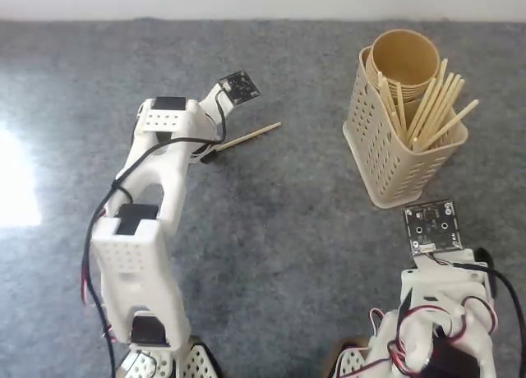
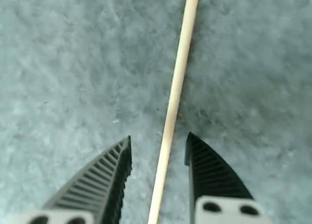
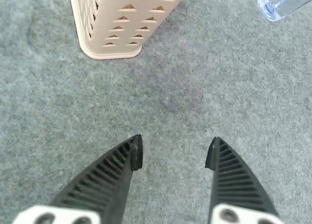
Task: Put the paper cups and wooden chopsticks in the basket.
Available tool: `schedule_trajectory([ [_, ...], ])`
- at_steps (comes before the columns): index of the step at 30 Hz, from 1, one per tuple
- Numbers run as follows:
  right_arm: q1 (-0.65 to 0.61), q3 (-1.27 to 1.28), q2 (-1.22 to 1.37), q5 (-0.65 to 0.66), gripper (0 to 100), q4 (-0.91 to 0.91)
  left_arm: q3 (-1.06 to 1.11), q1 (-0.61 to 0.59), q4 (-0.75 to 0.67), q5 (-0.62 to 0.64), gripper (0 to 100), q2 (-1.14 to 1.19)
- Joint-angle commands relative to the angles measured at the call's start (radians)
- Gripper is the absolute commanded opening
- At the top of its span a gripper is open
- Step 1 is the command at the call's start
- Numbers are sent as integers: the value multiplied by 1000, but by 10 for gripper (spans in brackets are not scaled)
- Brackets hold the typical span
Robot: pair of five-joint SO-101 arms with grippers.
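1. Tabletop (image 1: pixel 288 230): a grey, felt-like surface that carries everything listed below.
2. Left arm (image 1: pixel 148 214): white, extends from the near edge toward the middle of the tabletop's left half.
3. Right arm (image 1: pixel 444 312): white, sits folded at the near right corner, just short of the basket.
4. Basket (image 1: pixel 382 148): beige, perforated and upright, stands in the right half of the tabletop, toward the far edge.
5. Paper cups (image 1: pixel 403 57): a nested tan stack, upright inside the basket against its far side.
6. Left gripper (image 2: pixel 159 137): its black ribbed jaws are spread and straddle the loose chopstick, with a gap showing on each side.
7. Right gripper (image 3: pixel 176 138): its jaws are spread with bare tabletop between them; it points toward the foot of the basket, well apart from it.
8. Wooden chopsticks (image 1: pixel 436 107): a bundle leaning in the near part of the basket, their tips fanning out above the rim.
9. Loose chopstick (image 1: pixel 251 135): lies flat on the tabletop left of the basket and well apart from it, part of its length between the left gripper's jaws.
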Motion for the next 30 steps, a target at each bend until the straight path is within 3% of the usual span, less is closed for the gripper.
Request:
schedule_trajectory([
  [1, 5, -3, -2, 8, 222, 4, -105, 17, 41, -41, 170, 41],
  [9, 5, -3, -2, 6, 222, 4, -277, 34, 216, -51, 160, 169],
  [14, 5, -3, -2, 6, 222, 4, -381, 60, 344, -101, 9, 238],
  [23, 5, -3, -2, 6, 222, 4, -613, 78, 552, -101, 19, 353],
  [27, 5, -3, -2, 6, 222, 4, -759, 78, 683, -101, 11, 341],
  [30, 5, -3, -2, 6, 222, 2, -826, 72, 700, -97, 11, 284],
])
